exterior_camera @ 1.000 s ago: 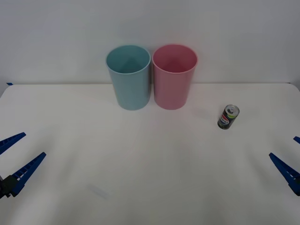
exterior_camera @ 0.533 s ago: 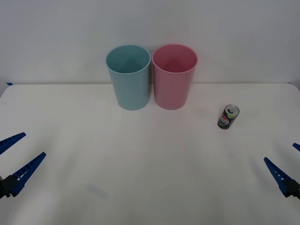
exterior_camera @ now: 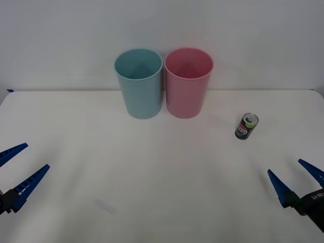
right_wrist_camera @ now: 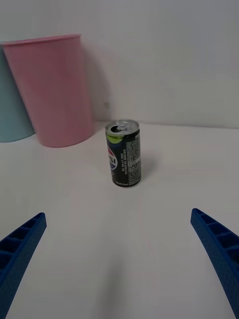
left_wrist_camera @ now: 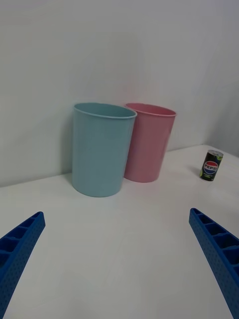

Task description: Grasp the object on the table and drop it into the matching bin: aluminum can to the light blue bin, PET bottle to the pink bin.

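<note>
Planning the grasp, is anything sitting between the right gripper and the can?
Nothing visible: bare table lies between the open right gripper and the upright aluminum can.

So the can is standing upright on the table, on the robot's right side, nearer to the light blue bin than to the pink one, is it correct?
Not quite. The can does stand upright on the table, on the robot's right side, but the front view shows it nearer to the pink bin; the light blue bin stands beyond that.
</note>
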Motion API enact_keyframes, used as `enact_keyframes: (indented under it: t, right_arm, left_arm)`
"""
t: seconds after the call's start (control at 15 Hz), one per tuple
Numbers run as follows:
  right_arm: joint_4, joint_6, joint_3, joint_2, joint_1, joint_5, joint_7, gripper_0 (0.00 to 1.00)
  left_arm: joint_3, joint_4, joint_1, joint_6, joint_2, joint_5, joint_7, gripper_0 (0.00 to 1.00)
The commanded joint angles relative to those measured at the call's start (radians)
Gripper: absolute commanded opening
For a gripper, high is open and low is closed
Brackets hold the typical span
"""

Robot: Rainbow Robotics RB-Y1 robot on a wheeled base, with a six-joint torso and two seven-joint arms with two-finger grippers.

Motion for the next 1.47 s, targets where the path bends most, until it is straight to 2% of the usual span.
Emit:
enact_keyframes:
  t: [0.07, 0.4, 1.47]
  right_arm:
    - [0.064, -0.004, -0.003, 0.047, -0.071, 0.054, 0.004, 1.00]
    - [0.121, 0.041, -0.001, 0.113, -0.160, 0.132, 0.006, 1.00]
    - [0.420, 0.120, 0.017, 0.122, -0.465, 0.165, 0.075, 1.00]
  left_arm:
    - [0.000, 0.000, 0.000, 0.000, 0.000, 0.000, 0.000, 1.00]
    - [0.000, 0.000, 0.000, 0.000, 0.000, 0.000, 0.000, 1.00]
    - [0.000, 0.000, 0.000, 0.000, 0.000, 0.000, 0.000, 1.00]
